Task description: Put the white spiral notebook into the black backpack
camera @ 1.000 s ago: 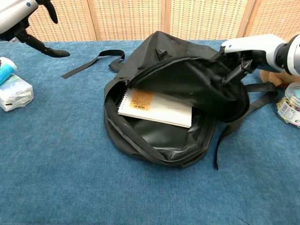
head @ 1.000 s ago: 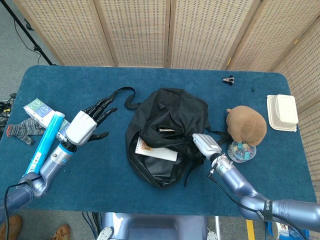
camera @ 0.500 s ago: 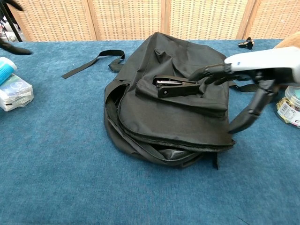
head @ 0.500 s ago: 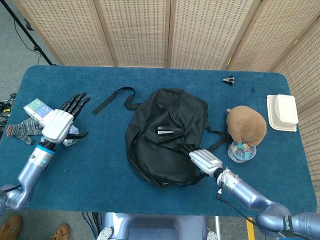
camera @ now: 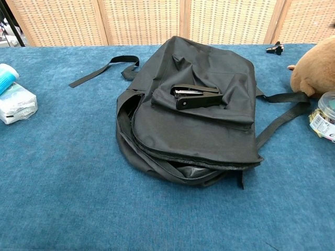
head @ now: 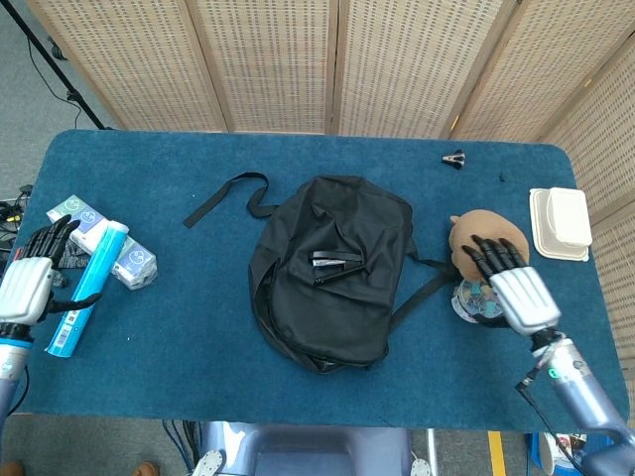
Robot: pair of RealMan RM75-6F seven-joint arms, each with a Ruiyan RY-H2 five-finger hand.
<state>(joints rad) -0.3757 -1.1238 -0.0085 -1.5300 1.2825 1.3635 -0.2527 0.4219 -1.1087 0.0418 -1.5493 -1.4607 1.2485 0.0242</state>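
The black backpack (head: 327, 273) (camera: 191, 117) lies flat in the middle of the blue table (head: 208, 327), its flap down over the opening. A black stapler (camera: 196, 97) rests on top of it. The white spiral notebook is hidden; no part of it shows in either view. My left hand (head: 28, 283) hovers open at the table's far left edge, fingers spread, holding nothing. My right hand (head: 511, 288) is open with fingers spread at the right, over the jar beside the brown plush toy. Neither hand shows in the chest view.
A brown plush toy (head: 488, 246) and a small jar (camera: 324, 117) sit right of the backpack. A white container (head: 559, 223) lies at the far right edge. Tissue packs (head: 84, 223), a blue tube (head: 87, 297) and a binder clip (head: 454, 158) also lie on the table.
The backpack flap dropped over the opening, hiding the notebook. My right hand let go of it and drew back to the right. My left hand withdrew to the far left edge.
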